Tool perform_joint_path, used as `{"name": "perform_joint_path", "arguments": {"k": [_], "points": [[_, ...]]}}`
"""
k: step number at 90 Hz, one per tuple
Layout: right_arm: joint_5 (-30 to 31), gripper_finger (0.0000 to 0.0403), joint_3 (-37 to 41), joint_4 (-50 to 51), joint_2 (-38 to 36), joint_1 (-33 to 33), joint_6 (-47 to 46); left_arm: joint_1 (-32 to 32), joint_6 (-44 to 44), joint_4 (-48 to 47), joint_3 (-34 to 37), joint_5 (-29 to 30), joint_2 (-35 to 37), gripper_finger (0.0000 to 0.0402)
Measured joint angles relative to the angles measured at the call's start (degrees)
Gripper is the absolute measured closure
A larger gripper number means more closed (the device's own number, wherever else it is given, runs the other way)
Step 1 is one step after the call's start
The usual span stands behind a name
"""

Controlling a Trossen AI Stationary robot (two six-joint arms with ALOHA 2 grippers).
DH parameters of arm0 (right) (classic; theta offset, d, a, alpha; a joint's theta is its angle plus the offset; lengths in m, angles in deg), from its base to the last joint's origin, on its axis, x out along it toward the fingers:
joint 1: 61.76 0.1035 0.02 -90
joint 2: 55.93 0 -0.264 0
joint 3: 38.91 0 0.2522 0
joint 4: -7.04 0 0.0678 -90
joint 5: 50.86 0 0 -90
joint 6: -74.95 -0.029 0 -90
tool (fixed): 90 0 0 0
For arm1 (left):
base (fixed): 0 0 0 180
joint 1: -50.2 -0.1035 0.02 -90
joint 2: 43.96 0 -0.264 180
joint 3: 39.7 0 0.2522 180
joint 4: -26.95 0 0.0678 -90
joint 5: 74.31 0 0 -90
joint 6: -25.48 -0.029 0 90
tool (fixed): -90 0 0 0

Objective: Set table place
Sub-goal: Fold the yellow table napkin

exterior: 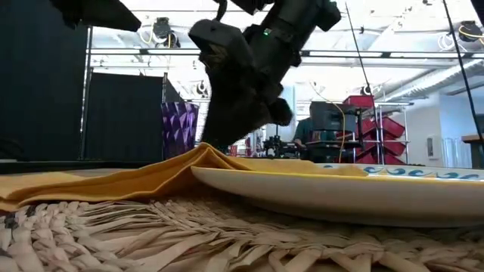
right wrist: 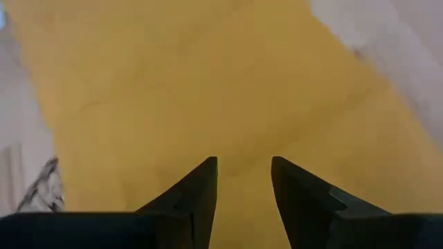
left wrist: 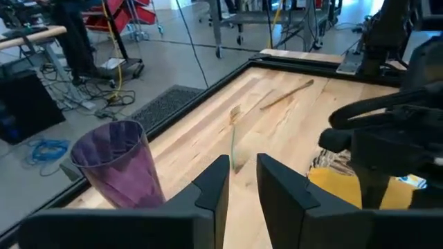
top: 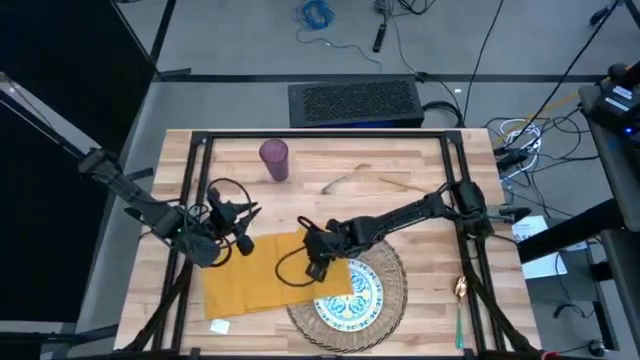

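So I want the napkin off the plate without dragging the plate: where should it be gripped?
Probably at the raised fold where the napkin humps over the plate rim. Come from above: the right gripper already hovers over the cloth, open.

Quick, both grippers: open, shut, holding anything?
Left gripper: open, empty, facing the purple tumbler.
Right gripper: open, empty, over the yellow cloth napkin.
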State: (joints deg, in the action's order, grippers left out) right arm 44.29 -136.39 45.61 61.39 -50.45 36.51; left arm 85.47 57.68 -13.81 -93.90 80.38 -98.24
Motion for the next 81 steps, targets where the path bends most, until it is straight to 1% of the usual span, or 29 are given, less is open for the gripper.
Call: {"name": "perform_joint_path", "arguments": {"k": [12, 22, 39, 53, 63, 81], "points": [[0.71, 0.0280, 0.00, 2.93, 0.00, -2.43, -1.25, 0.00, 0.00, 0.00, 0.00, -0.18, 0.00, 0.0341], [0.94, 0.0280, 0.00, 0.60, 0.00, -4.19, -1.22, 0.00, 0.00, 0.00, 0.00, -0.91, 0.00, 0.0341], [2.13, 0.0278, 0.00, -2.80, 0.55, -4.85, 0.22, 0.00, 0.01, 0.13, 0.01, -1.51, 0.00, 0.0341], [6.03, 0.0268, 0.00, -3.60, 0.85, -5.87, -6.93, 0.00, -0.02, 0.55, 0.01, -1.51, 0.00, 0.0341], [9.34, 0.0264, 0.00, -3.58, 0.87, -5.43, -11.59, 0.00, -0.04, 0.92, 0.00, -1.51, 0.00, 0.0341], [11.70, 0.0266, 0.00, -3.77, 0.87, -4.26, -16.34, 0.00, -0.08, 0.91, 0.00, -1.51, 0.00, 0.0341]]}}
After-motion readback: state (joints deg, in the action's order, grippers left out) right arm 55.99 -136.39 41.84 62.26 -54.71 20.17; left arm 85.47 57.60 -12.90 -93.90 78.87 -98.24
